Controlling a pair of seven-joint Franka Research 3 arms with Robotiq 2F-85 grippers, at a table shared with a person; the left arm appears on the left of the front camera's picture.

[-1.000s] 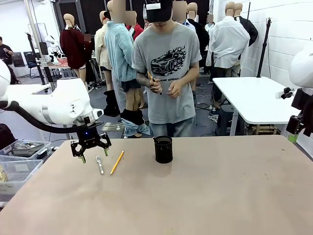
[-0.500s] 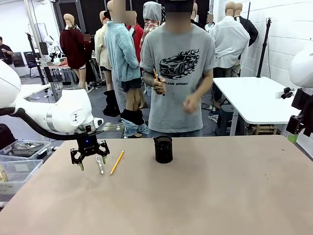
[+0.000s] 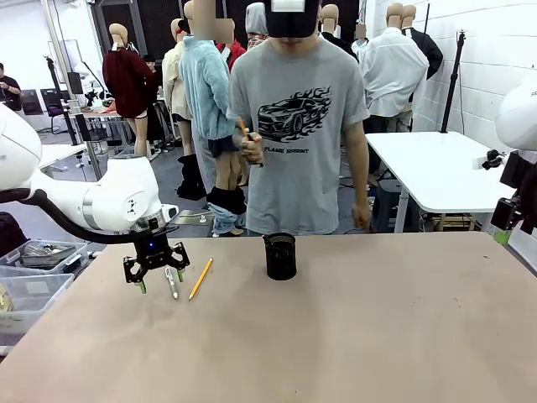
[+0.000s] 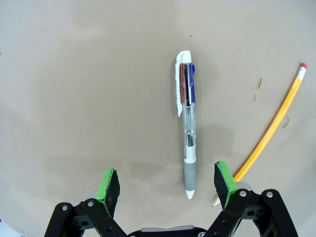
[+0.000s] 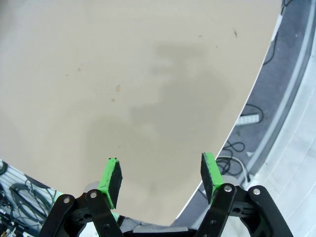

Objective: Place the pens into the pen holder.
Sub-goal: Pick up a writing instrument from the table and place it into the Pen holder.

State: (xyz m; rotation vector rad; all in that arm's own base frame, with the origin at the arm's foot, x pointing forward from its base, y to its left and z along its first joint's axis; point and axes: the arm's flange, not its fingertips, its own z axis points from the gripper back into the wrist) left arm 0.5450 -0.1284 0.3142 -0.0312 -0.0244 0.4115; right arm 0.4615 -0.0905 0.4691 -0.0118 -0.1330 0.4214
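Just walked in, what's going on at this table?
The robot is meant to put pens into the black pen holder mid-table. Its left gripper hangs open over a white pen lying on the table, not yet closed on it; a yellow pencil lies beside. The right gripper is open, idle by the table's edge. The person opposite holds what look like more pens in one hand.
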